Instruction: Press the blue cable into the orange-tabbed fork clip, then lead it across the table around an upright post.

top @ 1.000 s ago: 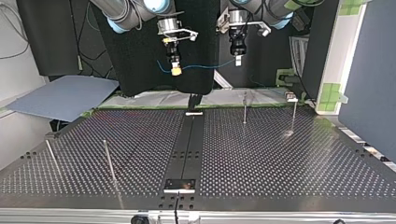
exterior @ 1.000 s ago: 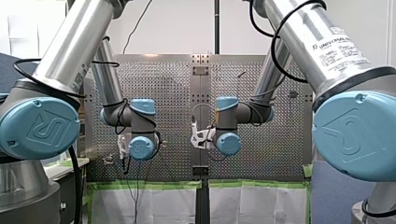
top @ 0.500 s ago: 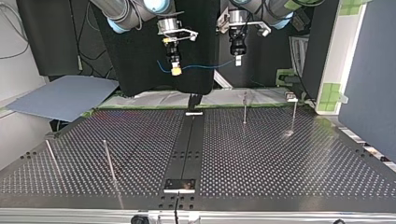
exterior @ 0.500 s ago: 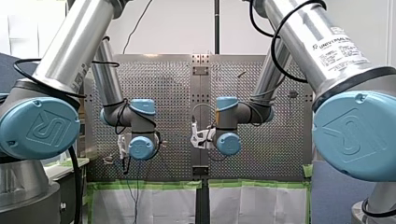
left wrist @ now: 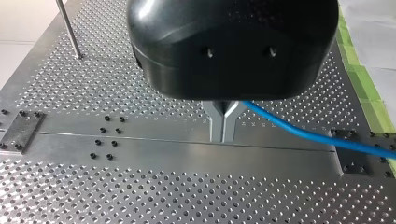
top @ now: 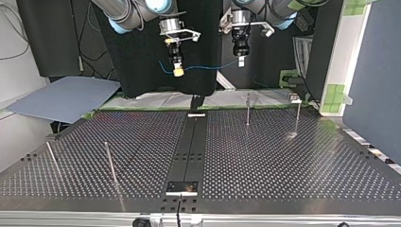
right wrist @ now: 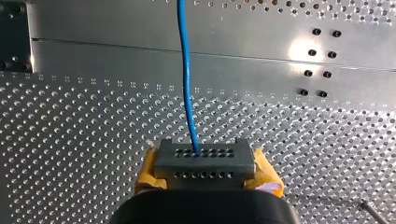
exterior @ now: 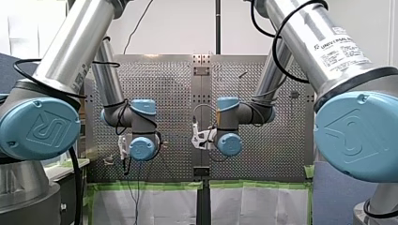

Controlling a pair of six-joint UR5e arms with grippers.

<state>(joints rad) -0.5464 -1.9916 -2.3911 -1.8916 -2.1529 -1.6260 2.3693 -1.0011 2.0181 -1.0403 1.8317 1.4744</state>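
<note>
1. Nothing is shifting since the earlier frames.
2. Right gripper [top: 178,71] is clenching the cable [top: 208,66], which is hanging in mid-air.
3. Left gripper [top: 240,60] is gripping its other stretch.
4. Clip is not showing; pressing and post [top: 248,109] routing are remaining.

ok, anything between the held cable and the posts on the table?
Nothing visible does. The blue cable hangs between my right gripper and my left gripper, above the far edge of the table in the top view. Only bare perforated plate lies between it and the upright posts.
</note>
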